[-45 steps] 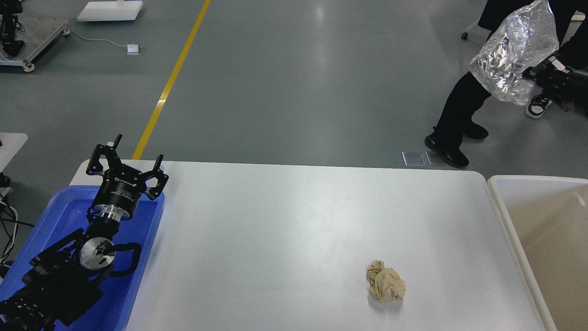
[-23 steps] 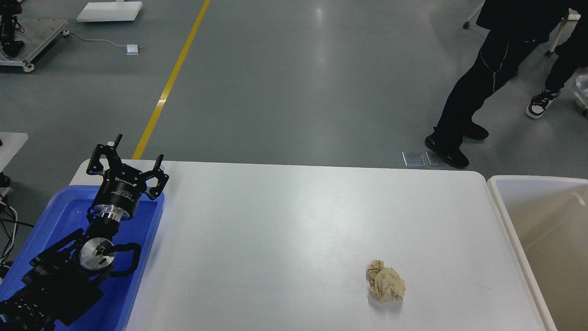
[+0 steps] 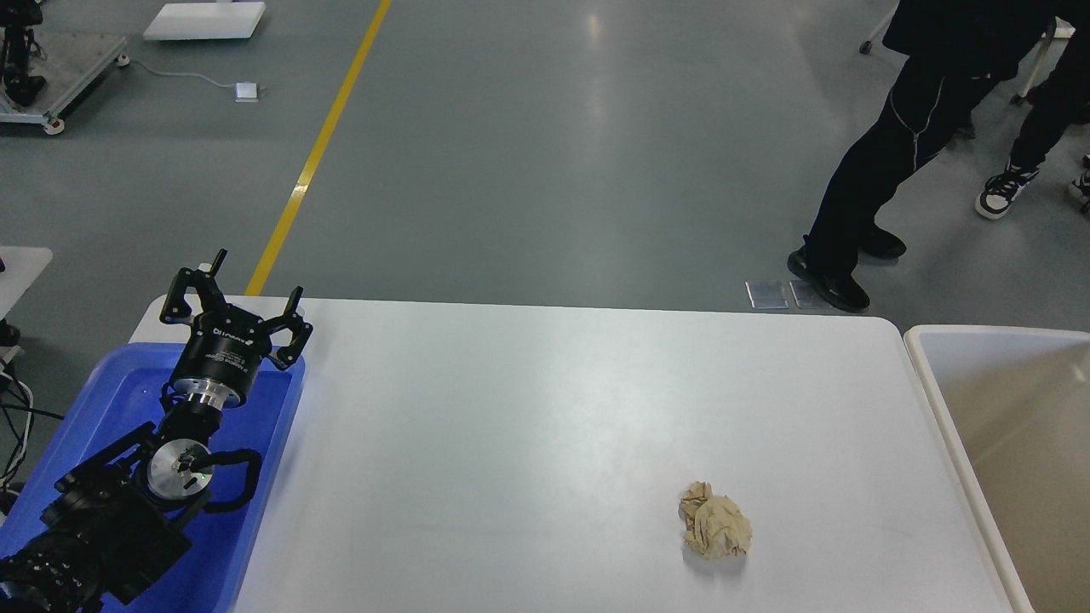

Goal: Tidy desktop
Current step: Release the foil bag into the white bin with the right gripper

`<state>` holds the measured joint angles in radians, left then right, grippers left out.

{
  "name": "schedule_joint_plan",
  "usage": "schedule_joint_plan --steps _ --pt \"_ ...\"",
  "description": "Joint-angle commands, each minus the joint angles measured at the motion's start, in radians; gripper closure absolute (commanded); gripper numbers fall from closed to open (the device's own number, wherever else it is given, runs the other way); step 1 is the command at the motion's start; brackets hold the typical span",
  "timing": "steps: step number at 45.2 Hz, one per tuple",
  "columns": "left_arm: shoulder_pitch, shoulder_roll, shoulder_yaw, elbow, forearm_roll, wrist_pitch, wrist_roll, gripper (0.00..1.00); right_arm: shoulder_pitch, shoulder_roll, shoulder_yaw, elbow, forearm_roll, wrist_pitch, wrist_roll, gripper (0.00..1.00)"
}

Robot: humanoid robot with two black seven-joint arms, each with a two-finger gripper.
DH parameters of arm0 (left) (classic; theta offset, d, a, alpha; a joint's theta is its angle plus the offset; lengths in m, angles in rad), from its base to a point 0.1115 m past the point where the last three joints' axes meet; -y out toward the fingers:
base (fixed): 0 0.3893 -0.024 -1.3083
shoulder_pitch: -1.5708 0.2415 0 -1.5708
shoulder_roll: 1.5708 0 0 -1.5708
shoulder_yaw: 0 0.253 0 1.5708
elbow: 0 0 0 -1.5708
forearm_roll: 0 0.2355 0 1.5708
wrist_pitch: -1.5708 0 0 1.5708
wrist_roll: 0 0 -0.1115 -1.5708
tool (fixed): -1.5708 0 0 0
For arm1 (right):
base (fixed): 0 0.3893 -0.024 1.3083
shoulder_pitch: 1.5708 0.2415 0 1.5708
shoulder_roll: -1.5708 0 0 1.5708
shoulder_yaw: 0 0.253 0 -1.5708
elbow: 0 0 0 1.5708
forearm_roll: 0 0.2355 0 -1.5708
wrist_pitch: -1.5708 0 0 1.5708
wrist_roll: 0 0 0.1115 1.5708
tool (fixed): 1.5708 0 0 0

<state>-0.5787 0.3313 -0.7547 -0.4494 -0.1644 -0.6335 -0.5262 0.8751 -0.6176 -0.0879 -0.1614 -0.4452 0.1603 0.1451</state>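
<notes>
The desktop [image 3: 528, 426] is a wide white tabletop with rounded corners. A crumpled beige paper ball [image 3: 715, 529] lies on it near the front right. My left gripper [image 3: 235, 294] is open and empty, held above the far end of a blue plastic tray [image 3: 102, 400] at the left. It is far from the paper ball. My right gripper is not in view.
A beige white-rimmed bin [image 3: 1005, 443] stands at the desktop's right edge. A person in black [image 3: 886, 170] stands on the grey floor beyond the far right corner. A yellow floor line [image 3: 315, 153] runs behind the table.
My right gripper has moved, and the silver foil bag seen one second ago has gone from view. My left arm and the paper ball have not moved.
</notes>
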Motion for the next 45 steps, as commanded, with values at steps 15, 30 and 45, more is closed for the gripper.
schedule_joint_plan --steps 15,30,45 --pt "0.000 0.000 0.000 0.000 -0.001 0.000 0.000 0.00 -0.196 0.128 0.005 -0.012 0.008 -0.084 -0.058 1.00" --pt "0.000 0.000 0.000 0.000 0.000 0.000 0.000 0.00 -0.232 0.150 0.005 -0.009 0.039 -0.100 -0.058 1.00" --pt "0.000 0.000 0.000 0.001 0.000 0.000 0.000 0.00 -0.252 0.176 0.004 -0.006 0.040 -0.102 -0.058 1.00"
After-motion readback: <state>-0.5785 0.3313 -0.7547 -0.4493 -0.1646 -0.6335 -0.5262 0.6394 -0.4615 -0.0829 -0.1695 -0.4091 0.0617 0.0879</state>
